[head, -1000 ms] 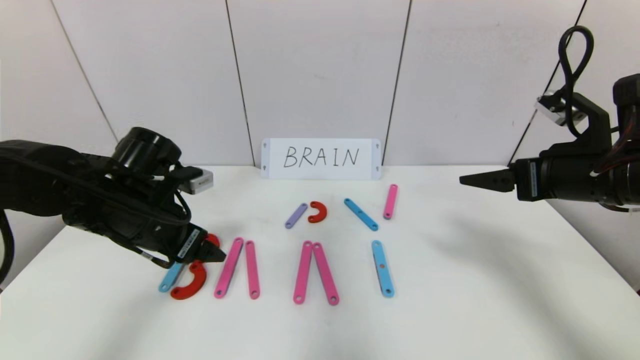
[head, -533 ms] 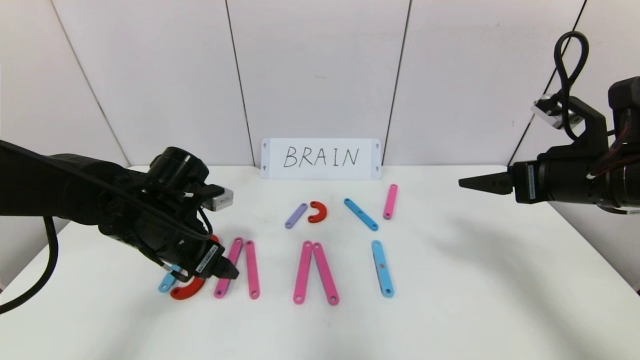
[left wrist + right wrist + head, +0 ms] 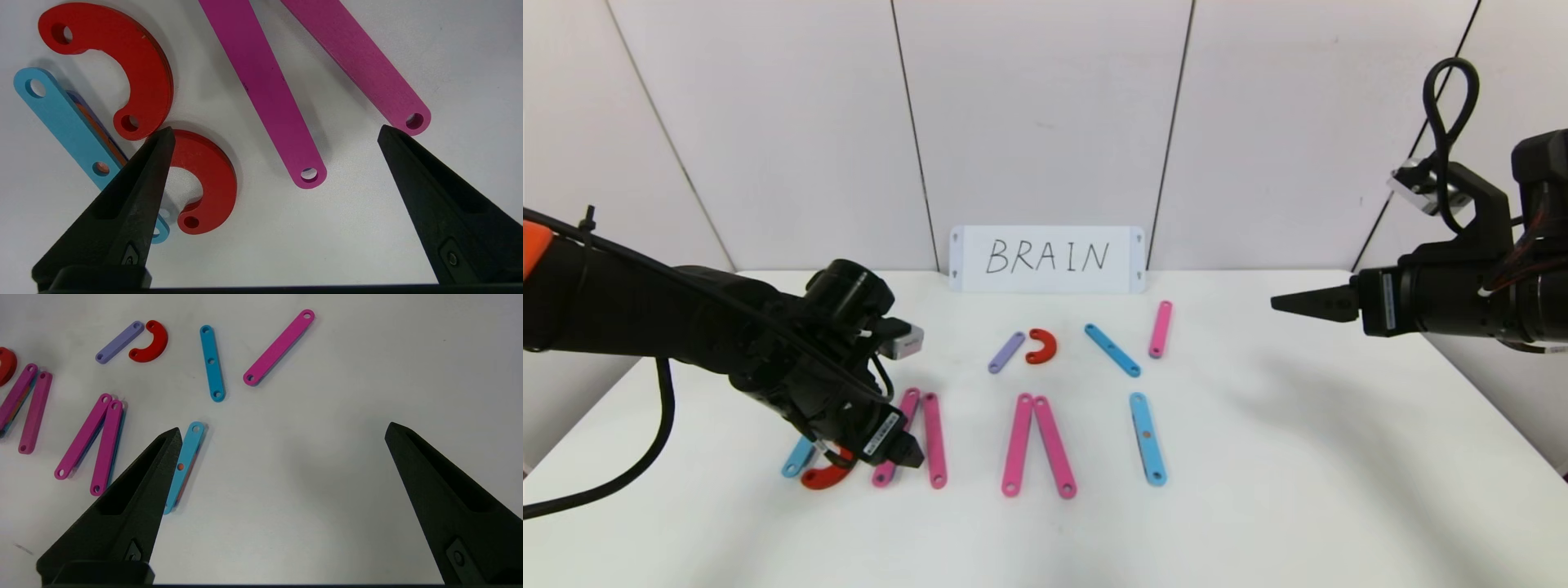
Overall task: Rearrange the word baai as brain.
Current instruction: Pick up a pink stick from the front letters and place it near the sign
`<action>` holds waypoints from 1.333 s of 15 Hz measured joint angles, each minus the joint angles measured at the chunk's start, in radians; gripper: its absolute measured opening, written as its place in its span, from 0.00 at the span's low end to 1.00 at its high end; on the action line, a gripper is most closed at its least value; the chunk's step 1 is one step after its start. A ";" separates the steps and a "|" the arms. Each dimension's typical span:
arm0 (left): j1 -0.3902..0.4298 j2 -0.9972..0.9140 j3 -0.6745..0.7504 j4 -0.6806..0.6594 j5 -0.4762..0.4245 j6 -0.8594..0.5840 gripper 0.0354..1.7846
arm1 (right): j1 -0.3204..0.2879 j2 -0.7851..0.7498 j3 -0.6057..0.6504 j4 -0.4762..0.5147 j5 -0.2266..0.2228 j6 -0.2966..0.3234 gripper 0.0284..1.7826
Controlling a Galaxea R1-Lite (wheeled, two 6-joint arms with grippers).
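Left tool [image 3: 273, 130] is hovering released over two pink bars [image 3: 265, 90] beside red arcs [image 3: 212, 179]; right tool [image 3: 282, 430] is idling released.

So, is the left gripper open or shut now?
Open. In the left wrist view the left gripper has its two black fingers far apart above the pink bar, with nothing held between them.

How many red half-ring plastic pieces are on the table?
3: a small red half-ring beside the purple bar near the sign; two larger ones beside the blue bar under the left gripper.
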 joint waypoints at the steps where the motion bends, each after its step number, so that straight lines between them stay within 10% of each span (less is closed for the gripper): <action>1: -0.001 0.006 -0.002 -0.001 0.001 -0.004 0.97 | 0.000 0.000 0.001 0.000 0.000 0.000 0.98; 15: 0.000 0.055 -0.015 -0.033 0.000 -0.011 0.97 | 0.000 0.001 0.007 0.000 -0.001 -0.003 0.98; 20: 0.000 0.067 -0.017 -0.035 0.001 -0.007 0.72 | -0.001 0.001 0.007 0.000 -0.003 -0.003 0.98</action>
